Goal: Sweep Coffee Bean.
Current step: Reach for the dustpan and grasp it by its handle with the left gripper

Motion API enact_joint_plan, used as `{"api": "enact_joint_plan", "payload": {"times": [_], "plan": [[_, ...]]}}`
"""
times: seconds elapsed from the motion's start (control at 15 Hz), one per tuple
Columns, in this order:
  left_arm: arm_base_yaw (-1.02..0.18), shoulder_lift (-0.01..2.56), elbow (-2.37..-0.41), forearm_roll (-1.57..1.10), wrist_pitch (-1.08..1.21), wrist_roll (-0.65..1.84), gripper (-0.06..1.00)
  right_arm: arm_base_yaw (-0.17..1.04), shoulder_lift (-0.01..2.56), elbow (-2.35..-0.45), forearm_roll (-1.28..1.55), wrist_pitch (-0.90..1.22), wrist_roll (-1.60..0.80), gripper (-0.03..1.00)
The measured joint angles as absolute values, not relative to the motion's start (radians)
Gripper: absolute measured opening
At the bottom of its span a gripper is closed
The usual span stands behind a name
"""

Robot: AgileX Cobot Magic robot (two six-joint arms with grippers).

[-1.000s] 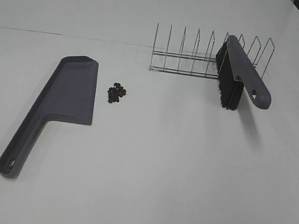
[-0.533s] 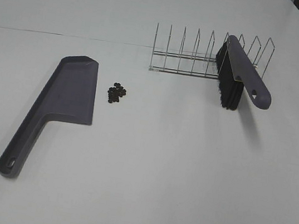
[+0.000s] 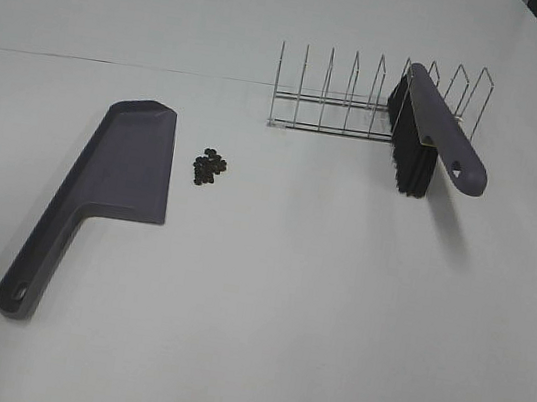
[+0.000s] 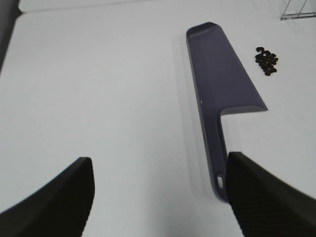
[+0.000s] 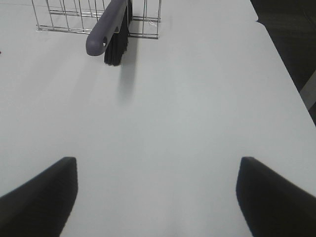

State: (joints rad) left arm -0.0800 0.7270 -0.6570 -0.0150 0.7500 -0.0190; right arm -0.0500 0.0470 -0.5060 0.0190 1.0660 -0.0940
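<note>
Exterior high view, read from the dustpan rightward: grey-purple, flat on the white counter, handle toward the near edge. Just right of the dustpan's blade, not touching it: the coffee bean heap, a tight dark cluster. Farther right of the dustpan and a little beyond: wire rack, with the brush propped in it, farthest right of the dustpan, bristles down, handle slanting out. Left wrist view: left claw spread wide, grasping nothing, near the dustpan's handle end. Right wrist view: right claw likewise released and empty, well right of the dustpan, facing the brush. No sweeping done yet, by the look of it. Likely trouble: lifting the brush at an angle, snagging the wires and dragging the rack along; sweeping too briskly and scattering the small beans past the dustpan; pushing against a dustpan not pinned down and shoving it leftward instead of loading it. Cannot tell whether the dustpan edge facing the beans is open or walled; if walled, beans piling against it.
</note>
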Motion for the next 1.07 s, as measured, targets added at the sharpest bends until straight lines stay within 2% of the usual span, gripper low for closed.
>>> {"api": "enact_joint_plan", "payload": {"times": [0.13,0.53,0.67,0.8,1.07], "plan": [[-0.080,0.937,-0.751,-0.090,0.750,-0.009,0.70,-0.050,0.047,-0.506,0.019,1.066,-0.094,0.77],[-0.084,1.346,-0.969,-0.235,0.828,0.000,0.70,-0.050,0.047,-0.506,0.019,1.066,-0.094,0.77],[-0.138,1.548,-1.068,-0.254,0.889,0.027,0.70,-0.050,0.047,-0.506,0.019,1.066,-0.094,0.77],[-0.183,1.648,-1.096,-0.255,0.900,0.027,0.70,-0.050,0.047,-0.506,0.019,1.066,-0.094,0.77],[-0.198,1.768,-1.099,-0.243,0.933,0.000,0.70,-0.050,0.047,-0.506,0.019,1.066,-0.094,0.77]]}}
